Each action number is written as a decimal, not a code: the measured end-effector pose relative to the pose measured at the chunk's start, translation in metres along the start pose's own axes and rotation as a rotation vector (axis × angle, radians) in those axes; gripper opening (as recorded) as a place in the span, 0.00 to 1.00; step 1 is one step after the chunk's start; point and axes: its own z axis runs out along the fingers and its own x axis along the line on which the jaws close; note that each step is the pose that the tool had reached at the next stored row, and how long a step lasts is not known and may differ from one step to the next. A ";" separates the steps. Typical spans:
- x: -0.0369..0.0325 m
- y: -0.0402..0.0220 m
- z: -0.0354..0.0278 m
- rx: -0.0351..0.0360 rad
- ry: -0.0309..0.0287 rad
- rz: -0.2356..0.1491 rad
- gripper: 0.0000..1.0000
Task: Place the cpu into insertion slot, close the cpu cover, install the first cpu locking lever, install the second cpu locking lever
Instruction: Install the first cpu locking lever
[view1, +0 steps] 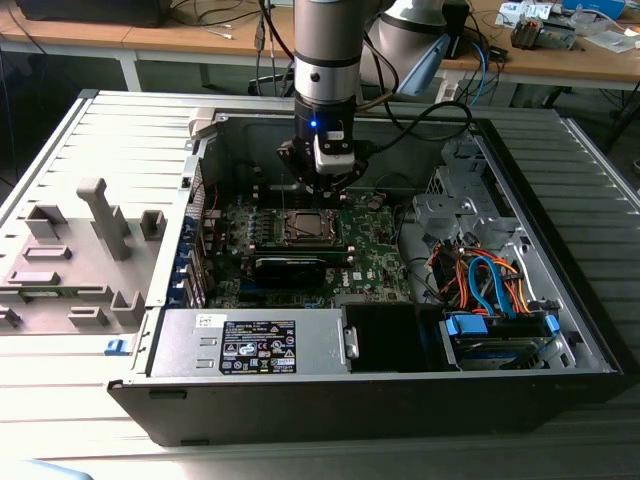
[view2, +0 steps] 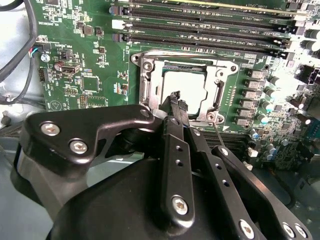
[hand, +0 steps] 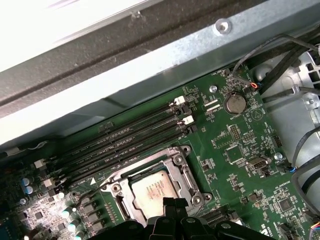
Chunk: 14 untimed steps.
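A grey ribbed table (view1: 110, 130) carried the open computer case (view1: 560, 330), lying on its side — beside it, toward the exterior view's left, sat a grey fixture block (view1: 75, 250) with upright posts, and a small blue clip (view1: 116, 346) near the case's corner.

Open computer case (view1: 560, 340) lying flat across the middle of the frame, green motherboard (view1: 375, 250) inside. Robot arm (view1: 325, 60) coming down from the top centre, gripper (view1: 322, 182) hanging just above the square socket (view1: 303, 227) with its metal frame. Power supply (view1: 250, 345) along the lower edge, blue and orange cables (view1: 485, 280) at right. Grey plastic fixtures (view1: 85, 240) at left. Wooden desk (view1: 560, 60) across the top.
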 end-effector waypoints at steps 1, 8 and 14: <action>0.0000 0.0000 0.0000 -0.0001 -0.0001 -0.002 0.11; 0.0000 0.0000 0.0000 -0.0009 -0.0008 -0.017 0.11; 0.0000 0.0000 0.0000 -0.0014 -0.0013 -0.029 0.11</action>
